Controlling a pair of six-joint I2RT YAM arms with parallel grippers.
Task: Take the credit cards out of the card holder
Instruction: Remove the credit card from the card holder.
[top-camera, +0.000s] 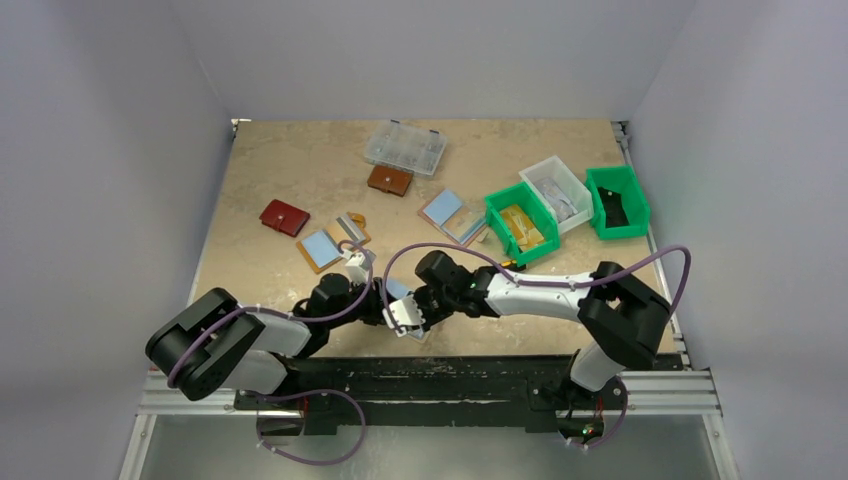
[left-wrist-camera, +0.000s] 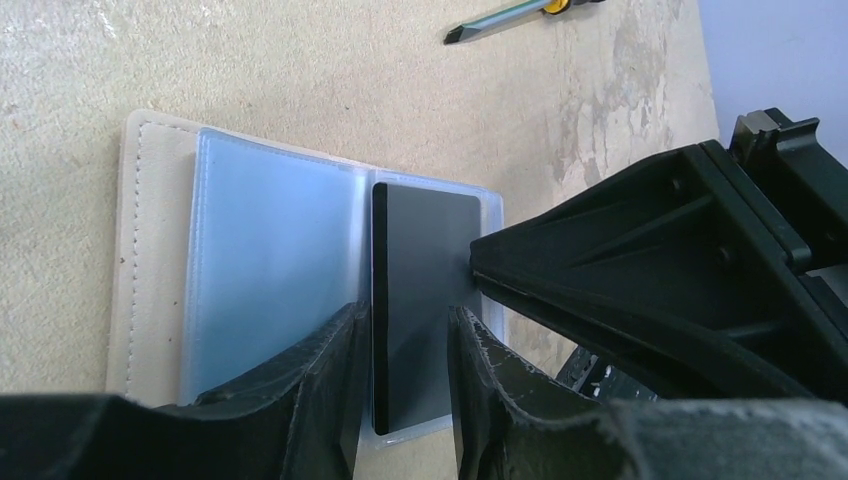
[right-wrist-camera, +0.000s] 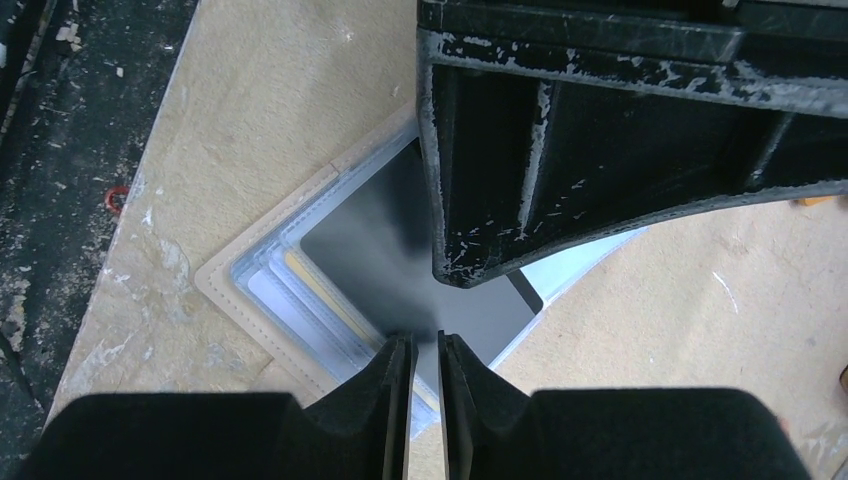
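Note:
The card holder (left-wrist-camera: 150, 250) lies open near the table's front edge, with a beige stitched cover and pale blue clear sleeves. It also shows in the top view (top-camera: 398, 291) and the right wrist view (right-wrist-camera: 230, 290). A black card (left-wrist-camera: 425, 260) lies flat in the right-hand sleeve, seen grey in the right wrist view (right-wrist-camera: 370, 240). My left gripper (left-wrist-camera: 408, 312) is open and empty, its fingers down on the holder either side of the card's left edge. My right gripper (right-wrist-camera: 424, 340) is almost shut with a thin slit, empty, its tips resting on the card's face.
A red wallet (top-camera: 284, 217), a brown wallet (top-camera: 389, 180) and a clear organiser box (top-camera: 405, 147) lie further back. Two other open holders (top-camera: 320, 248) (top-camera: 452, 215), two green bins (top-camera: 520, 225) (top-camera: 617, 202) and a white bin (top-camera: 556, 192) are beyond. A knife-like tool (left-wrist-camera: 510, 18) lies nearby.

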